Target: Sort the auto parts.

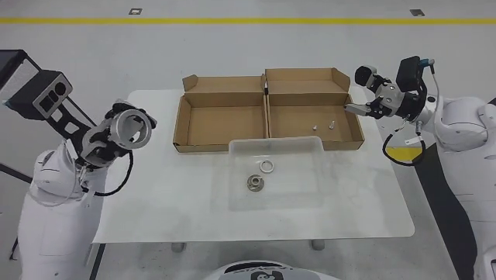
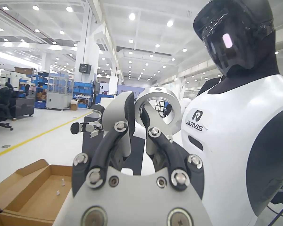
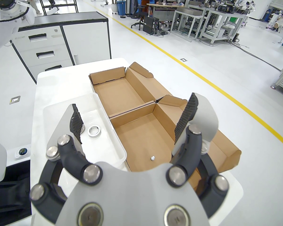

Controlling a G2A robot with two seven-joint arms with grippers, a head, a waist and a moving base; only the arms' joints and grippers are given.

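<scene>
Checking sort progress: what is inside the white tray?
Two metal parts lie in the white tray: a plain ring and a flanged disc. In the right wrist view, that arm's finger covers most of the disc.

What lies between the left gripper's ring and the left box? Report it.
Nothing: in the top view, bare table separates the ring, clamped in the left gripper, from the left box.

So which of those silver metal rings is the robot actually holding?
The large silver metal ring, pinched between the left gripper's fingers; the small plain ring and the flanged ring lie in the clear plastic tray.
</scene>
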